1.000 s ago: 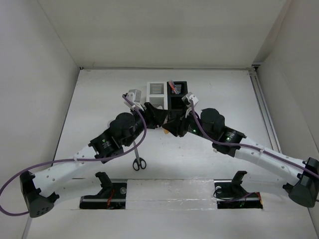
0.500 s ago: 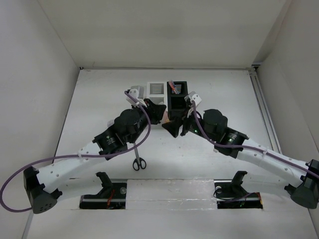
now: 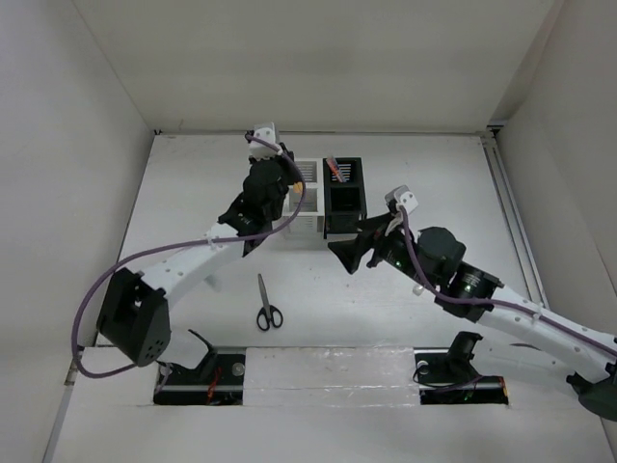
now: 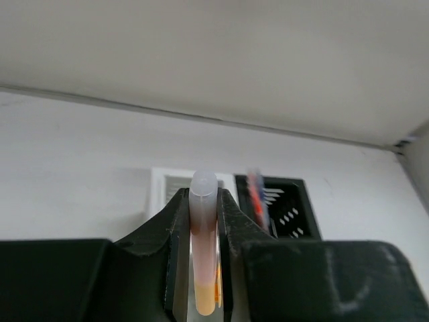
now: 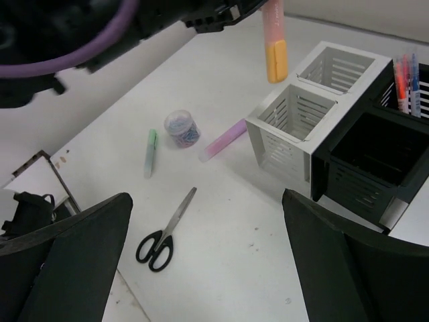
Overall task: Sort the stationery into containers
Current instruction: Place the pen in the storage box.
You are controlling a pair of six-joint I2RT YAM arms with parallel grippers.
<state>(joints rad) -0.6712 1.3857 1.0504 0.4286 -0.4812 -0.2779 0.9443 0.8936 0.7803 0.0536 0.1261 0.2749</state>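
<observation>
Few items are filed: pens (image 5: 404, 77) stand in the black box (image 5: 355, 181). My left gripper (image 4: 203, 201) clamps an orange highlighter (image 4: 204, 255) above the white box (image 5: 285, 144); my right gripper (image 3: 349, 253) gapes, empty. Scissors (image 5: 171, 225), green highlighter (image 5: 150, 151) and pink highlighter (image 5: 223, 139) remain outstanding at seven o'clock.

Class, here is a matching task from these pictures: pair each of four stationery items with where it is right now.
Items
1. scissors
2. orange highlighter
3. pens
4. green highlighter

Places
A. clamped in the left gripper, off the table
B. standing in the black organizer, far compartment
C. flat on the table, nearest the arm bases
D. flat on the table beside the round bluish jar

Pairs: 1-C, 2-A, 3-B, 4-D
</observation>
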